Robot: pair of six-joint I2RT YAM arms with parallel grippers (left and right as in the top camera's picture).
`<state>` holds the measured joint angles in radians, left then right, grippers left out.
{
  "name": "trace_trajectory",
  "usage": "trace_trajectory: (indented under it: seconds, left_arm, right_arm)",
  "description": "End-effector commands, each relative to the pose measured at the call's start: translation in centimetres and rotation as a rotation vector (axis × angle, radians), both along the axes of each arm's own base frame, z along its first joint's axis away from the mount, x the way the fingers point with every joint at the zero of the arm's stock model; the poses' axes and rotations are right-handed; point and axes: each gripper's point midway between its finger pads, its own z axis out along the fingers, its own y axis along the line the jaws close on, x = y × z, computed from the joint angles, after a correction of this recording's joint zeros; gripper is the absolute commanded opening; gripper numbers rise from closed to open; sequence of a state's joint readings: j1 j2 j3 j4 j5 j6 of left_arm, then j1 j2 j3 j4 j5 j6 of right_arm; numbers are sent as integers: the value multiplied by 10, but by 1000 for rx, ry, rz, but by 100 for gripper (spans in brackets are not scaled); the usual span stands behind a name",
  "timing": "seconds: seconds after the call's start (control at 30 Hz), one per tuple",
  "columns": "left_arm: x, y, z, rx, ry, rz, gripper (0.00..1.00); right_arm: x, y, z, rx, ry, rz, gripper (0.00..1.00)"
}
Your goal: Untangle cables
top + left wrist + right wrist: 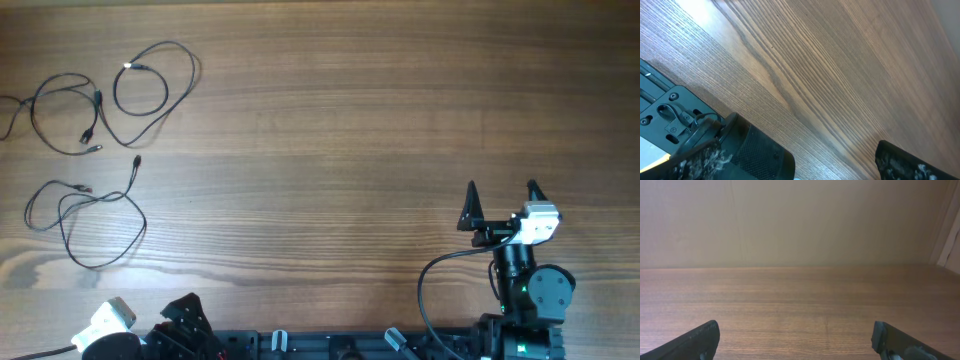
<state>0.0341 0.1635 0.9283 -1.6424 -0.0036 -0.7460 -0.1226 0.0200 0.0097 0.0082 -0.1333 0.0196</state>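
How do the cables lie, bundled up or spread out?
Spread out: the cables lie in loose flat loops on the table's left part. The lower cord lies apart from the rest; the upper loops seem to overlap.

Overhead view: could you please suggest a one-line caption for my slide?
Thin black cables lie looped at the left of the table; the open right tool hovers far off.

a: where can i pass?
b: the table (pixel 330 130) lies open across its middle and right, before my right gripper (pixel 502 190). only the cables (pixel 97 100) crowd the far left, loops close together.
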Motion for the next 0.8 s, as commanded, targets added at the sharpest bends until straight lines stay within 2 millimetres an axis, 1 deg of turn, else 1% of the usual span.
trace_trajectory:
  seconds: [0.0,0.23,0.27,0.3,0.33,0.37,0.4,0.43,0.47,0.53,0.57,0.63,0.67,0.73,0.77]
  left_arm:
    - [0,3,0,12,-4,8,100]
    - [-1,3,0,12,-17,8,100]
    - [-1,5,-2,24,-11,16,100]
    - [2,5,1,21,-28,13,100]
    - [11,-2,10,-5,-87,-18,100]
    - [25,-9,26,-30,-182,-54,100]
    - [35,-12,43,-36,-283,-74,100]
    - [40,-12,56,-32,-360,-75,100]
    - [41,-11,60,-28,-400,-77,100]
    - [44,-11,60,-19,-444,-81,100]
    - [50,-11,64,-1,-487,-90,100]
    - [70,-13,78,102,-584,-170,100]
    - [80,-13,82,160,-620,-204,100]
    - [101,-12,76,240,-648,-247,100]
    - [112,-12,69,263,-657,-260,100]
  right_arm:
    - [-1,-1,1,-20,-11,-10,100]
    - [-1,-1,1,-20,-11,-10,100]
    - [-1,-1,1,-20,-11,-10,100]
    - [-1,-1,1,-20,-11,-10,100]
    - [-1,-1,1,-20,-11,-10,100]
    - [-1,-1,1,-20,-11,-10,100]
    - [-1,-1,1,-20,-11,-10,100]
    - [-1,-1,1,-20,-11,-10,100]
    - [-1,-1,1,-20,-11,-10,100]
    - [-1,-1,1,-20,-11,-10,100]
    - [-1,-1,1,-20,-11,-10,100]
    - [-1,-1,1,-20,-11,-10,100]
    - [-1,-1,1,-20,-11,-10,100]
    - [-1,-1,1,-20,-11,-10,99]
    - [-1,-1,1,-20,-11,-10,100]
